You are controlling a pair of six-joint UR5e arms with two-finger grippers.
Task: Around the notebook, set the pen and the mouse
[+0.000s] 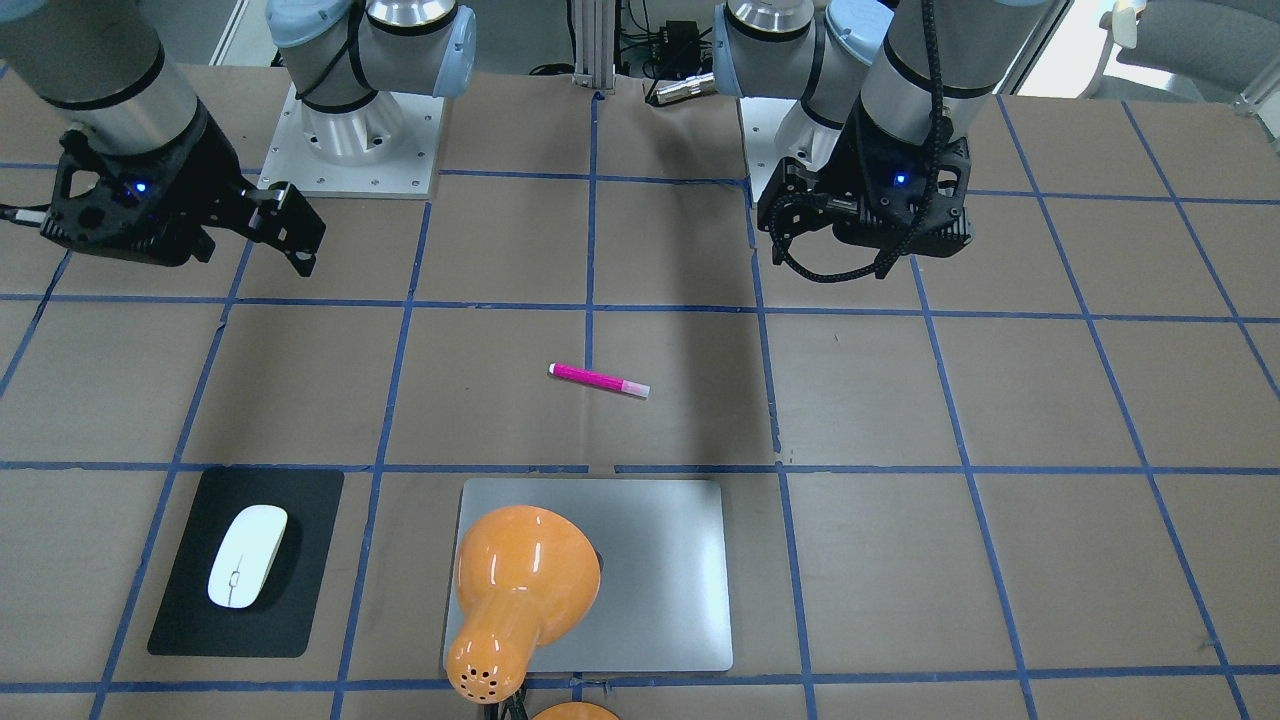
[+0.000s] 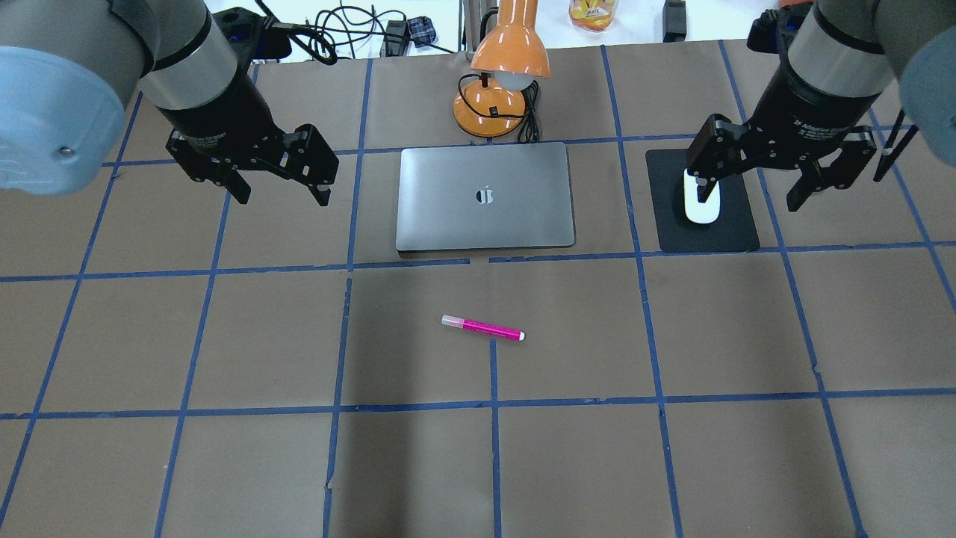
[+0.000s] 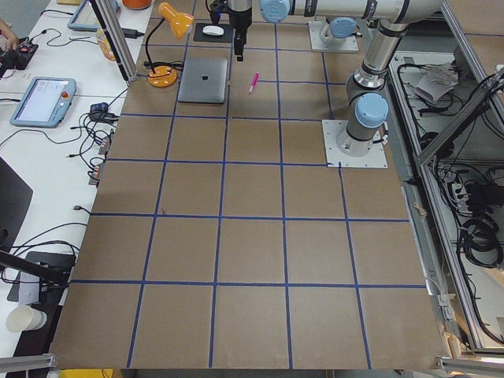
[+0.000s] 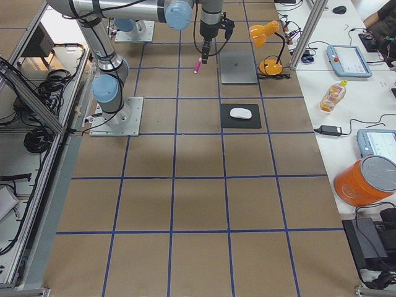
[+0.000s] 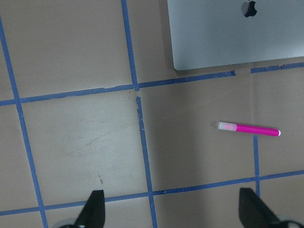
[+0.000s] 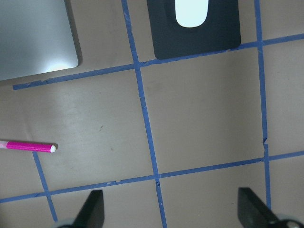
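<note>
The magenta pen (image 2: pixel 483 328) lies flat on the brown table, a little in front of the notebook (image 2: pixel 448 217) and apart from it. This silver notebook (image 1: pixel 670 590) lies shut, partly under the lamp head in the front-facing view. The white mouse (image 1: pixel 247 556) rests on a black mat (image 1: pixel 190 610) to the notebook's right. My left gripper (image 2: pixel 282 193) hangs open above the table left of the notebook, holding nothing. My right gripper (image 2: pixel 747 196) hangs open over the table in front of the mat; one finger covers part of the mouse (image 2: pixel 703 211). The wrist views show the pen (image 5: pixel 248 128) and the mouse (image 6: pixel 192 13) below.
An orange desk lamp (image 2: pixel 502 75) stands behind the notebook, its head (image 1: pixel 520 585) leaning over it. Blue tape lines grid the table. Cables, a bottle and tablets lie on the white desk beyond the far edge.
</note>
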